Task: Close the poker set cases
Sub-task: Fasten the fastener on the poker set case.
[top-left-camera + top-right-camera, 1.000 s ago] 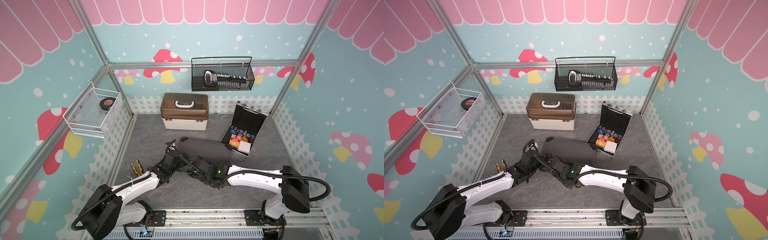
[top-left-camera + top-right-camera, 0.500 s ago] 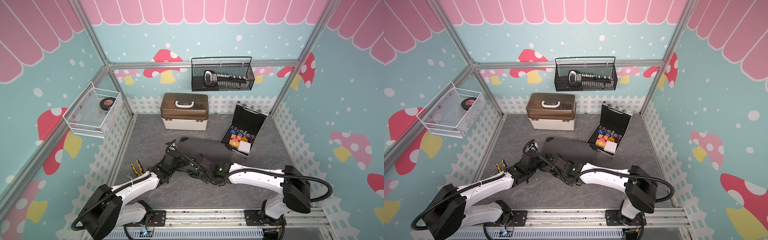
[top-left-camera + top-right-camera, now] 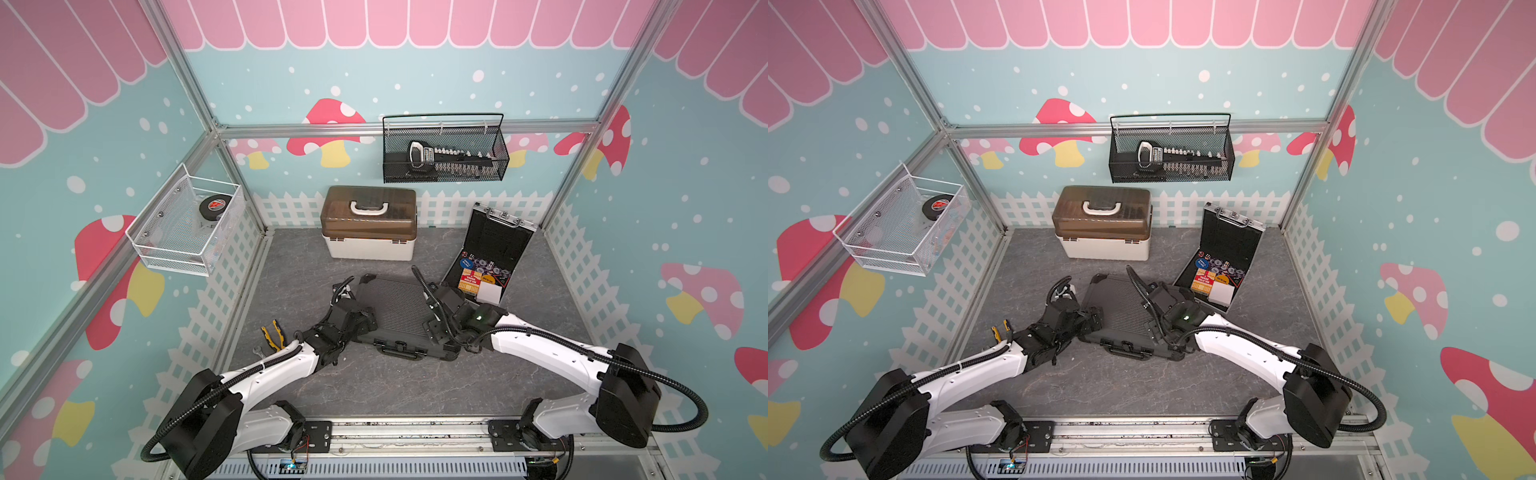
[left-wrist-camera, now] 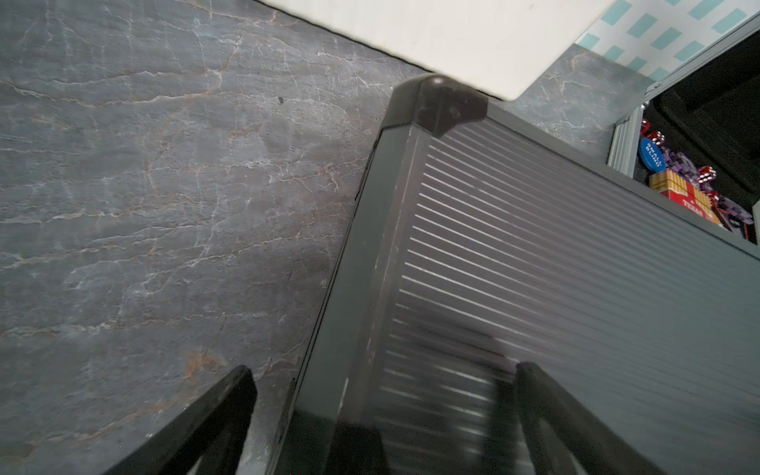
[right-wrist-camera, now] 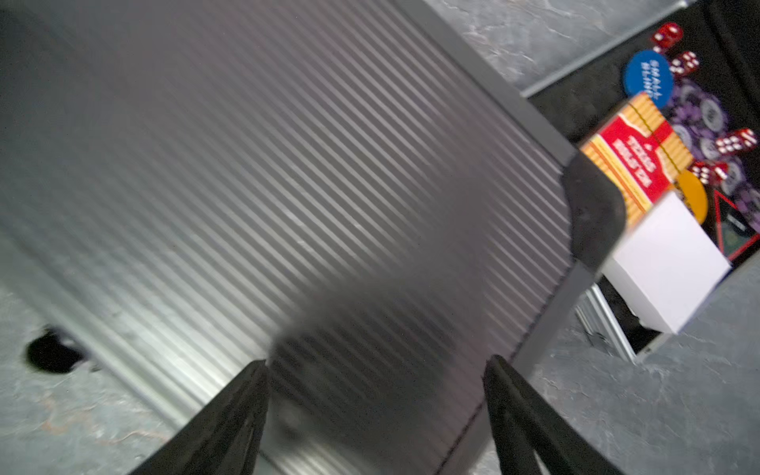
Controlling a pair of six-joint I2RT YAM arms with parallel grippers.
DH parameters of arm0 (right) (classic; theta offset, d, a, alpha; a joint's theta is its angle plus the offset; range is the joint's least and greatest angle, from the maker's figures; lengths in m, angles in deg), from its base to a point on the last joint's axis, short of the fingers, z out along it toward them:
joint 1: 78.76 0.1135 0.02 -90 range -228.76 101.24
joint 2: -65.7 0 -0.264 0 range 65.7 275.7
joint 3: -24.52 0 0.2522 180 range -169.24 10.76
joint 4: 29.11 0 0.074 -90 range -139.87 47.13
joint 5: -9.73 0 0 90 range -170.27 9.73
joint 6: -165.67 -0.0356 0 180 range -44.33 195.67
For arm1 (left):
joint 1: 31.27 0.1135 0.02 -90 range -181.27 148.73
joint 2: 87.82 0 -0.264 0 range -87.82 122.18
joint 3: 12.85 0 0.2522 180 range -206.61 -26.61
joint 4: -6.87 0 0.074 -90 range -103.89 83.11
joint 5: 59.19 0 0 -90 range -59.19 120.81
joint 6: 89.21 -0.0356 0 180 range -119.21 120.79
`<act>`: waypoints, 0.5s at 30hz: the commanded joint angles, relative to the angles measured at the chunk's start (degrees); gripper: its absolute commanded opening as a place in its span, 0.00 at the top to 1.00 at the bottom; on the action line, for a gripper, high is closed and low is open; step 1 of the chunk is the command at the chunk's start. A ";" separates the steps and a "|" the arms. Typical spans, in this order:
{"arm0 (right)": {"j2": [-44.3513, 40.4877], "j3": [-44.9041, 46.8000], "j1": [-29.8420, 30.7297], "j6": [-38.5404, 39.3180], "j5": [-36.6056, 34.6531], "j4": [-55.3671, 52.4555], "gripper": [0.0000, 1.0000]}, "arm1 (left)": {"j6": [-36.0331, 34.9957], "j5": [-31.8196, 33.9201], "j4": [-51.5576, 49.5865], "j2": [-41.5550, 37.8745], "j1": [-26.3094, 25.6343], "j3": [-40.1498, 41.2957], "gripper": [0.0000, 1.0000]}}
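I read the black case [image 3: 395, 309], mid-frame in both top views, as shut, its lid lying flat. The silver case [image 3: 496, 241], just right of it, stands open with chips [image 3: 484, 266] showing, so that one is left. My left gripper [image 4: 382, 372] is spread across the black case's edge, and my right gripper [image 5: 376, 366] is spread above its lid.

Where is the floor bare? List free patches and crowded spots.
Free: the floor between the black case and the front rail; the strip between the open silver case and the right fence; the corner left of the cream box. Crowded: the middle, where the left hand and right hand flank the black case; pliers lie by the left fence.
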 commanded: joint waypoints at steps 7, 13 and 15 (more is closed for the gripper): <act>-1.58 0.91 -6.73 -3.91 1.25 -0.32 0.07 | -1.57 1.91 -4.56 2.34 0.09 -4.91 0.01; -2.77 2.03 -10.70 -3.93 4.53 0.27 0.04 | -1.75 1.92 -5.59 3.89 0.11 -7.23 0.01; -2.88 2.54 -11.46 -3.49 6.67 0.65 0.04 | -1.75 1.98 -5.73 4.08 0.03 -7.60 0.02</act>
